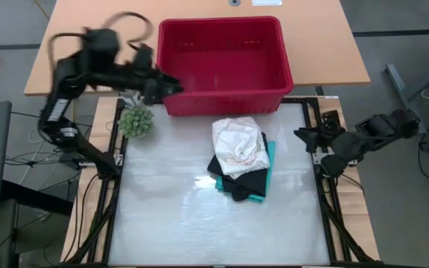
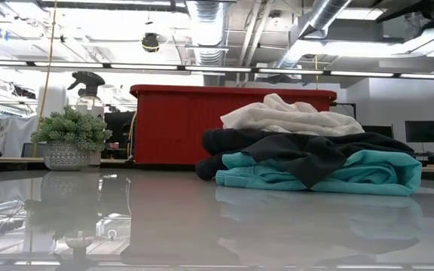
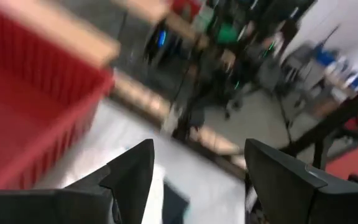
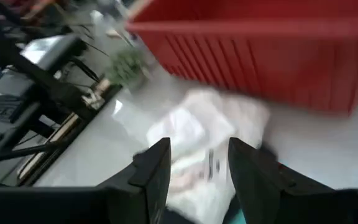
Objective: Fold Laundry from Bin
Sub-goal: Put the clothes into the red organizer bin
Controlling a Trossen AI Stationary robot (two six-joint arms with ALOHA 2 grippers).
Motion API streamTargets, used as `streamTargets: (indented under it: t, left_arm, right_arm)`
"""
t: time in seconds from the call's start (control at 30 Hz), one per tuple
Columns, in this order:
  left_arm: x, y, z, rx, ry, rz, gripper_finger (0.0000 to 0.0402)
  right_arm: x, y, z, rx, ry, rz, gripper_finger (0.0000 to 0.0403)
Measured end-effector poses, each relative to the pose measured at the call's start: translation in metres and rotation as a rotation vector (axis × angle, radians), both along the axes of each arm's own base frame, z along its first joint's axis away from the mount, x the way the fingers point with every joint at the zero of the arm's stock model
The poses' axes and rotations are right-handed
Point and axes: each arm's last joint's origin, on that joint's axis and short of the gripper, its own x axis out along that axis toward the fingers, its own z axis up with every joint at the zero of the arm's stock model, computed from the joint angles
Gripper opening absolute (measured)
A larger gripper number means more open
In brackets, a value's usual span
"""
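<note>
The left gripper (image 1: 171,88) hangs at the near left corner of the red bin (image 1: 222,67), its fingers apart; nothing blocks it ahead, the small plant (image 1: 136,120) stands just below. The right gripper (image 1: 302,135) is at the table's right edge; bare table (image 1: 162,216) lies ahead until the laundry pile (image 1: 240,156).

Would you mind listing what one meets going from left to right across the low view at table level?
Potted plant → red bin → the pile of laundry: white cloth on top, black garment beneath it, teal garment at the bottom.
</note>
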Motion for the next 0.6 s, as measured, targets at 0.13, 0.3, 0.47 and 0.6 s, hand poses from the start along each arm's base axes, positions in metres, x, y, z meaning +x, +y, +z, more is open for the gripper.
streamTargets:
  t: [0.13, 0.3, 0.47, 0.6]
  left_arm:
    - [-0.015, -0.017, 0.023, 0.196, -0.17, -0.083, 0.0241]
    - [-0.014, -0.027, 0.037, 0.474, -0.322, -0.275, 0.0241]
    - [-0.019, -0.019, 0.042, 0.561, -0.351, -0.244, 0.0241]
    - [-0.019, -0.009, 0.04, 0.573, -0.341, -0.251, 0.0241]
  right_arm:
    - [-0.006, 0.001, 0.009, -0.19, -0.009, 0.114, 0.0187]
    - [-0.02, -0.004, 0.032, -0.389, -0.129, 0.264, 0.0183]
    - [-0.057, -0.024, 0.063, -0.54, -0.402, 0.33, 0.018]
    - [-0.093, -0.043, 0.08, -0.682, -0.606, 0.331, 0.018]
